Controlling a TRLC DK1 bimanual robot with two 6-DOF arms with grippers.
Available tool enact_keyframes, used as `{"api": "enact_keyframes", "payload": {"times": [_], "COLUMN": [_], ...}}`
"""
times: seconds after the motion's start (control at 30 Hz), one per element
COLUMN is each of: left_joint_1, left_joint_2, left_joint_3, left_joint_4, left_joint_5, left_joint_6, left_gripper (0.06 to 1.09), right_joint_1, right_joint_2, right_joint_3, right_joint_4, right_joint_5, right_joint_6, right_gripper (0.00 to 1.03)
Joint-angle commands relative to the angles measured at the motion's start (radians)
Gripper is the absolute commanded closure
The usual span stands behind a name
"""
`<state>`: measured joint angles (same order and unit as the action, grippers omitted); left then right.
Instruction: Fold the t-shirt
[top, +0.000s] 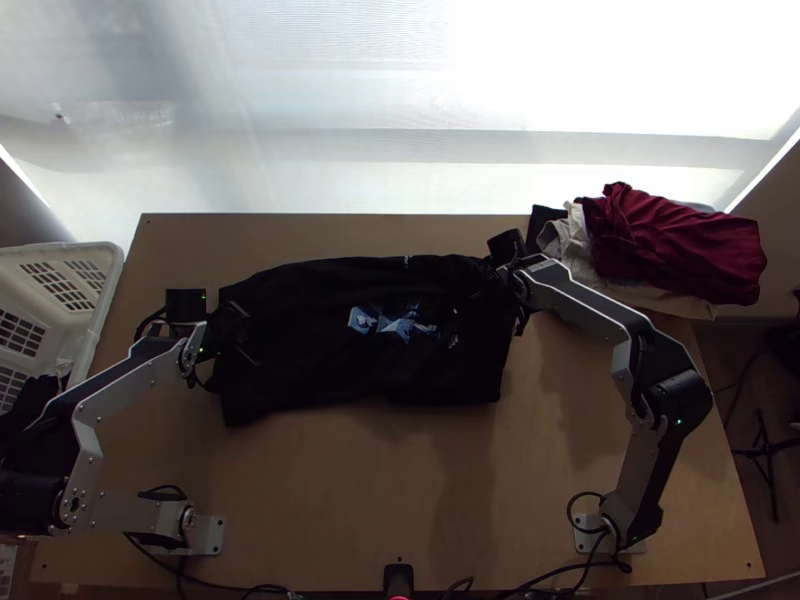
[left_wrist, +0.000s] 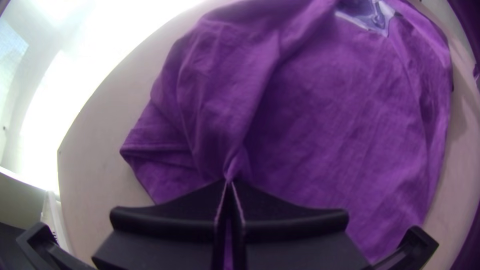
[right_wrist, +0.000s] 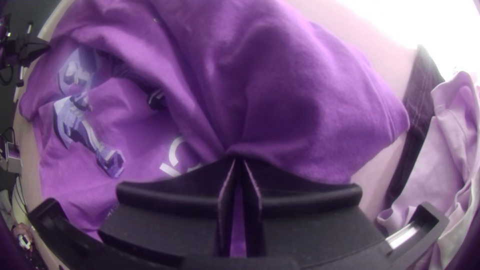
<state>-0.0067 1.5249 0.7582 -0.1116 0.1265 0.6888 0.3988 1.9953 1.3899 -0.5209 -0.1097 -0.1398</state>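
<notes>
In the top view my left gripper (top: 236, 338) is at the left end of the black t-shirt (top: 300, 345), and my right gripper (top: 492, 284) is at its upper right. The shirt lies across the table as a wide, wrinkled, partly folded strip, its blue-white print facing up. The left wrist view has my left gripper (left_wrist: 229, 186) shut on a pinched ridge of the shirt (left_wrist: 330, 130). Fabric gathers into the fingertips of my right gripper (right_wrist: 239, 162), shut on a raised fold of the shirt (right_wrist: 270, 65) beside the print.
A pile of clothes, dark red (top: 680, 245) over beige, lies at the table's right far corner. A white plastic basket (top: 108, 290) stands against the left side. The wooden table (top: 350, 500) has cables along its near edge.
</notes>
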Motion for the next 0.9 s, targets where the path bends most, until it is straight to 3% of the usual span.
{"api": "enact_keyframes", "payload": {"times": [0.0, 0.53, 0.67, 0.73, 0.77, 0.8, 0.83, 0.87], "left_joint_1": [0.048, 0.08, 0.071, 0.063, 0.062, 0.06, 0.057, 0.057], "left_joint_2": [-0.011, -0.026, -0.025, -0.037, -0.045, -0.045, -0.046, -0.048], "left_joint_3": [-0.057, -0.003, -0.026, -0.046, -0.054, -0.054, -0.053, -0.056], "left_joint_4": [0.033, 0.096, 0.095, 0.093, 0.095, 0.082, 0.066, 0.052], "left_joint_5": [-0.01, -0.031, -0.031, -0.031, -0.031, -0.031, -0.031, -0.031], "left_joint_6": [0.08, 0.064, 0.066, 0.066, 0.063, 0.057, 0.052, 0.054], "left_gripper": [1.05, 1.05, 1.05, 1.0, 0.9, 0.6, 0.17, 0.1], "right_joint_1": [-0.017, -0.109, -0.086, -0.057, -0.046, -0.04, -0.037, -0.035], "right_joint_2": [0.011, -0.119, -0.113, -0.105, -0.099, -0.093, -0.089, -0.084], "right_joint_3": [-0.043, -0.051, -0.083, -0.094, -0.098, -0.1, -0.103, -0.104], "right_joint_4": [-0.016, -0.025, -0.044, -0.073, -0.085, -0.097, -0.106, -0.123], "right_joint_5": [0.002, 0.002, 0.001, 0.001, 0.001, 0.001, 0.001, 0.001], "right_joint_6": [-0.015, -0.024, -0.026, -0.034, -0.034, -0.035, -0.032, -0.032], "right_gripper": [1.0, 1.0, 1.0, 0.85, 0.75, 0.65, 0.51, 0.37]}}
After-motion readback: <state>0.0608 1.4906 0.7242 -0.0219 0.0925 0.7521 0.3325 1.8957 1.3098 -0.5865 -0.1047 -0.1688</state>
